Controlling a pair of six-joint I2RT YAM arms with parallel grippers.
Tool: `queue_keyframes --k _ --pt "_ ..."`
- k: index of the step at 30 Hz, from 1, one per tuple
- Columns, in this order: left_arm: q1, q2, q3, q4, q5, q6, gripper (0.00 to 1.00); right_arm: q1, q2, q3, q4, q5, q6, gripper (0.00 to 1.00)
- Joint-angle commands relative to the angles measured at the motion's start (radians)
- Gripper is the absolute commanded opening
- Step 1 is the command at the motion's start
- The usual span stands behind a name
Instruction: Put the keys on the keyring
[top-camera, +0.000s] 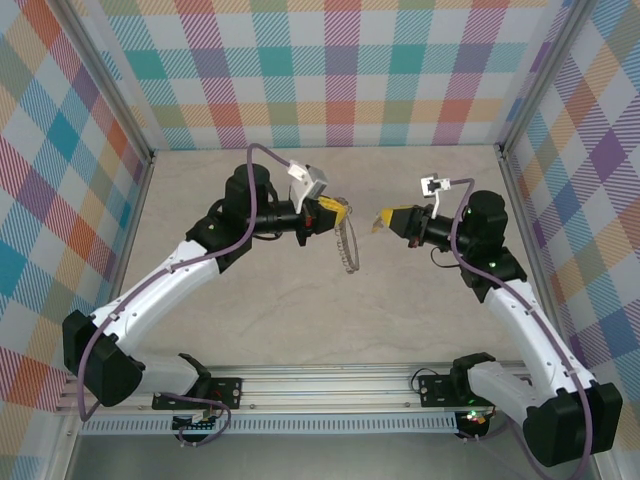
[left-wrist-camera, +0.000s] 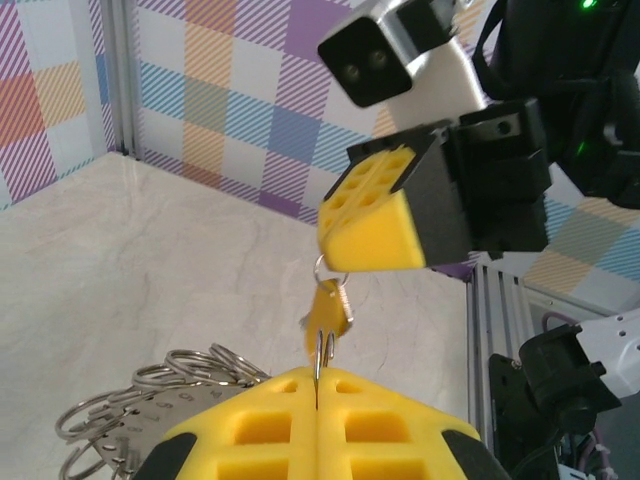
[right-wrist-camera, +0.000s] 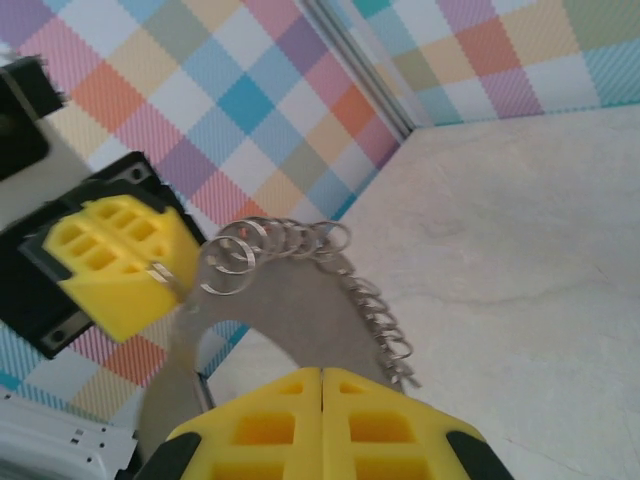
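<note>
Left gripper (top-camera: 335, 212) clamped shut on the top of the keyring (top-camera: 348, 245), hanging edge-on below it over the middle of the table (top-camera: 300, 330). Right gripper (top-camera: 382, 221) closed too, just beside and facing it, with the key (left-wrist-camera: 325, 315) dangling from a small wire loop at its tip. From the right wrist, keyring's broad arc and silvery loops spread across the view just beyond the closed fingers (right-wrist-camera: 265, 400). Purple cable (top-camera: 150, 290) strung along each arm. Below, bare pale marbled tabletop. Checked pastel walls (top-camera: 340, 70) on three sides, metal rail (top-camera: 330, 385) along the near edge.
</note>
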Motion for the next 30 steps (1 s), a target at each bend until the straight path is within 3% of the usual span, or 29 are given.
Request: queue_keyframes --k 1,15,30 --pt "0.002 0.019 0.066 -0.016 0.031 0.059 0.00 -0.005 -0.019 0.036 0.069 -0.082 -0.032 0.00" --pt "-0.016 0.131 0.186 -0.111 0.120 0.091 0.00 0.002 -0.031 0.054 0.122 -0.136 -0.007 0.00" --pt "-0.039 0.178 0.246 -0.161 0.154 0.106 0.00 0.071 0.044 0.100 0.139 -0.109 -0.027 0.00"
